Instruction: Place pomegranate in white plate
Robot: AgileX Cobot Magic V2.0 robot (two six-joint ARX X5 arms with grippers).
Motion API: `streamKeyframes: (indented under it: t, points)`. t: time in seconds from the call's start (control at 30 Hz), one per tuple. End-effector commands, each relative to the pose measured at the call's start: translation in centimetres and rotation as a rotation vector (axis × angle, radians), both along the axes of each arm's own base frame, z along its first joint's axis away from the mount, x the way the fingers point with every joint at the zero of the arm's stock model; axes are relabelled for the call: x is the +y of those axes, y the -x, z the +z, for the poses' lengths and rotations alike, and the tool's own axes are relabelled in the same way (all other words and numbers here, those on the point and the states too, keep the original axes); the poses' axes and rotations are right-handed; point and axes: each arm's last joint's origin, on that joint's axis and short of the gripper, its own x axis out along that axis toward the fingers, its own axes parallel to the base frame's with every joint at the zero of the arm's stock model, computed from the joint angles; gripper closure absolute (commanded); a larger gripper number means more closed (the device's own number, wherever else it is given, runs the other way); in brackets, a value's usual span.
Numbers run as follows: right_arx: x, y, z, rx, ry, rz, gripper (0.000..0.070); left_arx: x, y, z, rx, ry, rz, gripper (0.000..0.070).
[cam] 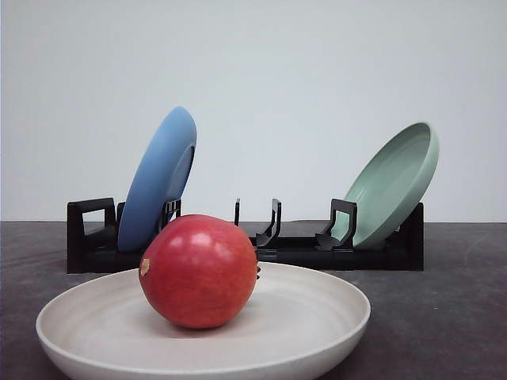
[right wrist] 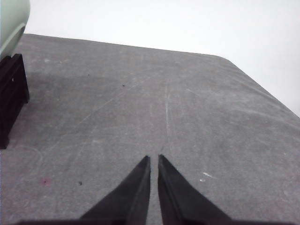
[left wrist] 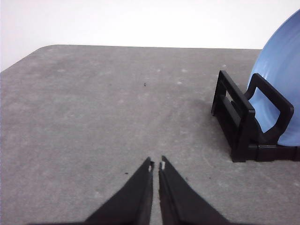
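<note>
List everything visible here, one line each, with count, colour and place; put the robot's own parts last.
pomegranate: one, red with a small tan patch, resting in the white plate, left of its centre.
white plate: one, off-white, on the table nearest the front camera.
blue plate: one, blue, standing tilted in the left end of the rack.
green plate: one, pale green, leaning in the right end of the rack.
rack: one, black, on the table behind the white plate.
table: one, dark grey.
left gripper: one, black, shut, holding nothing, over bare table beside the rack's blue-plate end.
right gripper: one, black, shut, holding nothing, over bare table.
</note>
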Motion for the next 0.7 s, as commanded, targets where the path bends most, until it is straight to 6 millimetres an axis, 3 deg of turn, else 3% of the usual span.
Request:
streamKeyframes:
  t: [0.0,0.67]
  points:
    - [-0.01,-0.02,-0.09,0.001,0.005,-0.003,0.0673,0.02,-0.03,-0.35,0.013,0.002,0.006,0.0700]
    - [-0.01,-0.02,-0.09,0.001,0.005,-0.003,0.0673,0.02,-0.03,-0.35,0.013,0.002,0.006,0.0700]
